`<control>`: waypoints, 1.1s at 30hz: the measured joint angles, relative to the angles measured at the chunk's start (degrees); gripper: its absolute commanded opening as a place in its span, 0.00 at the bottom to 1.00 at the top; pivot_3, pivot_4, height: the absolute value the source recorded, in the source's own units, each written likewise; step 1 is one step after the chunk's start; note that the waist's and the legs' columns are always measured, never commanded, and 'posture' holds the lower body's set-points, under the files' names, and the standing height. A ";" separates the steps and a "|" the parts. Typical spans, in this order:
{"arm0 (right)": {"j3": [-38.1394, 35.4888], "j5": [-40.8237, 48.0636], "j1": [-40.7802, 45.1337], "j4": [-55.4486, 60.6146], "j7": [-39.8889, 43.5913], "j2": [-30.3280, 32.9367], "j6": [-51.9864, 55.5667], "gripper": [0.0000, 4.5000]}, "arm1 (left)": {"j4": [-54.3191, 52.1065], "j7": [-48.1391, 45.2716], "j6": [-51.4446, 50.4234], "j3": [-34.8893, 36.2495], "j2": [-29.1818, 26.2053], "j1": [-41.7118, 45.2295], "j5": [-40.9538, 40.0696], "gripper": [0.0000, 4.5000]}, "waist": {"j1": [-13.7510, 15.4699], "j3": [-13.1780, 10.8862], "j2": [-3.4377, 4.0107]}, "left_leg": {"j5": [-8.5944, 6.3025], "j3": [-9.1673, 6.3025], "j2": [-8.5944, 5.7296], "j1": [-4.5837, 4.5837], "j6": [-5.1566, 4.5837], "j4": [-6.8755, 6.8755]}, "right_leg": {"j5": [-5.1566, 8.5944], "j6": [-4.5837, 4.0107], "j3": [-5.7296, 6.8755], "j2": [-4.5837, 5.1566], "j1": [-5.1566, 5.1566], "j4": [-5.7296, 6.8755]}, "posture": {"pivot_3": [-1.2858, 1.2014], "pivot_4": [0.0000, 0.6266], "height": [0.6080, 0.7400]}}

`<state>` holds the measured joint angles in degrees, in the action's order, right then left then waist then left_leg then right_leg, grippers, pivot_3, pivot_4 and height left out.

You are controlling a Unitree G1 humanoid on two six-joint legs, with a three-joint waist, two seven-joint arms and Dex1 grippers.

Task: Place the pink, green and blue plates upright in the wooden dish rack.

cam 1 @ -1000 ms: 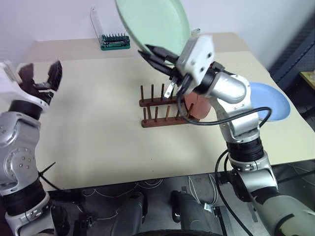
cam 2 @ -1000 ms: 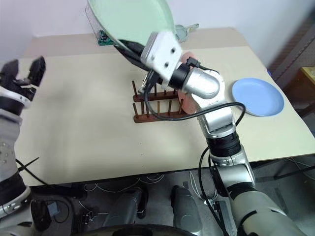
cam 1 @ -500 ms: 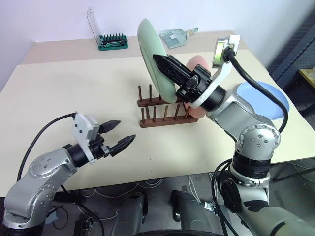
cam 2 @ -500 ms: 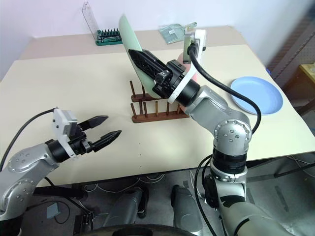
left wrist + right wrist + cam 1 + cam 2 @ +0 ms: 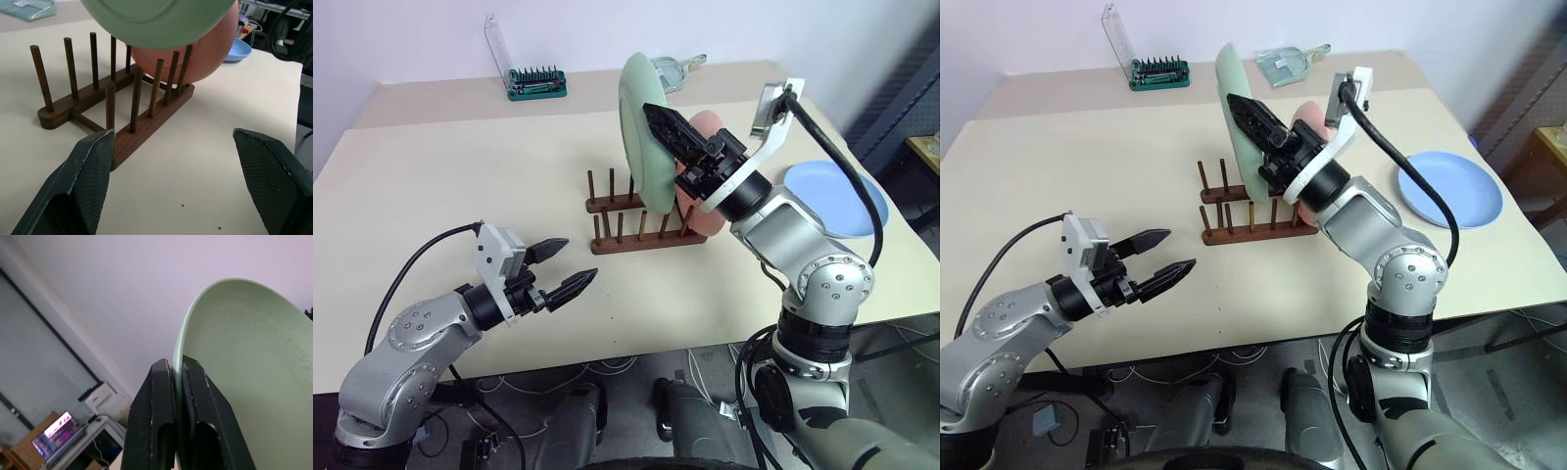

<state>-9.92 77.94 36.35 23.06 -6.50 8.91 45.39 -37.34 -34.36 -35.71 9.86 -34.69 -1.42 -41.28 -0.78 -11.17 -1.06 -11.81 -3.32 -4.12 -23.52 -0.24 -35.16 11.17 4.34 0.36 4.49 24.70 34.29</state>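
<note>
My right gripper [image 5: 654, 112] is shut on the rim of the green plate [image 5: 639, 132] and holds it upright over the wooden dish rack [image 5: 625, 223]. The plate's lower edge [image 5: 156, 29] hangs about level with the peg tops. The pink plate [image 5: 707, 125] stands upright in the rack's right end, just behind the green one. The blue plate [image 5: 1449, 186] lies flat on the table to the right. My left gripper [image 5: 579, 259] is open and empty, low over the table's front left, pointing at the rack [image 5: 146, 122].
A green screwdriver set [image 5: 536, 83] with a clear lid and a clear dustpan [image 5: 671, 69] lie at the back of the beige table [image 5: 460, 186]. The right arm's black cable [image 5: 832, 162] loops over the blue plate. The table's front edge runs under my left arm.
My right wrist has rolled the green plate from flat overhead to upright and lowered it toward the rack. My left arm has dropped from high at the left to low, facing the rack.
</note>
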 measured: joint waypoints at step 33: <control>2.78 -7.14 2.18 -4.61 3.96 11.59 -1.24 0.99 | -1.06 0.92 0.03 -0.08 0.51 1.16 -1.16 0.89 | 0.06 -0.03 0.05 | -0.03 0.01 0.01 -0.04 -0.05 0.00 | 0.02 0.02 0.04 0.01 -0.04 -0.13 | 0.52 0.24 1.00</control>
<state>-7.14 70.79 38.53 18.45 -2.54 20.50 44.16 -38.40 -33.43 -35.68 9.79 -34.18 -0.26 -42.44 -0.72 -11.20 -1.02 -11.83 -3.31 -4.11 -23.56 -0.29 -35.17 11.19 4.36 0.40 4.51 24.66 34.16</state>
